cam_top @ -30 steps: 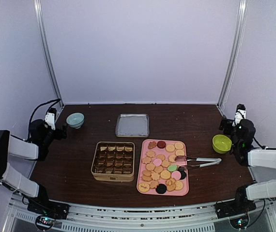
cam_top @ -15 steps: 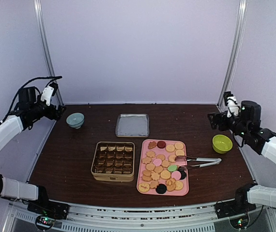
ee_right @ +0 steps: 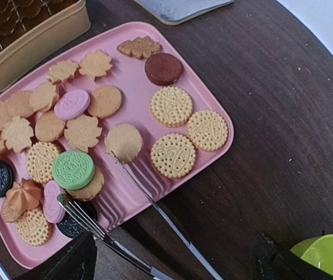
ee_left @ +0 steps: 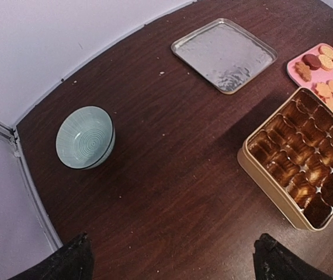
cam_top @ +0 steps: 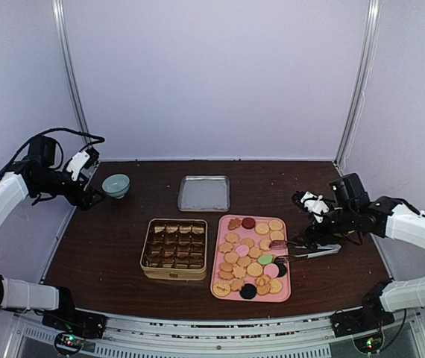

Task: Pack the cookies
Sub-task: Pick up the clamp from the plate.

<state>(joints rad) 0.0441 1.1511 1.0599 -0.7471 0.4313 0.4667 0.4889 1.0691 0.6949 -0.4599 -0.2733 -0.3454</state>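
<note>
The cookies [cam_top: 246, 261] lie on a pink tray [cam_top: 214, 280] at centre right: mostly tan, some pink, green, brown and black. In the right wrist view the cookies [ee_right: 172, 154] lie spread over the tray [ee_right: 134, 192]. A gold tin [cam_top: 174, 248] with empty compartments stands to the tray's left and also shows in the left wrist view [ee_left: 307, 157]. Metal tongs [cam_top: 313, 250] rest with their tips on the tray [ee_right: 155, 204]. My right gripper [cam_top: 307, 233] hovers open above the tongs' handle end [ee_right: 169, 262]. My left gripper [cam_top: 84, 195] is open and empty above bare table near the bowl [ee_left: 172, 265].
A pale blue bowl [cam_top: 115, 185] sits at the far left [ee_left: 86, 137]. A silver tray [cam_top: 203, 192] lies behind the tin [ee_left: 225, 53]. A green bowl [ee_right: 324, 254] sits right of the tongs. White walls close in the table on three sides.
Both arms have lifted from their folded rest poses at the table's sides. The right gripper has swung inward and down over the tongs. The left gripper has risen near the blue bowl.
</note>
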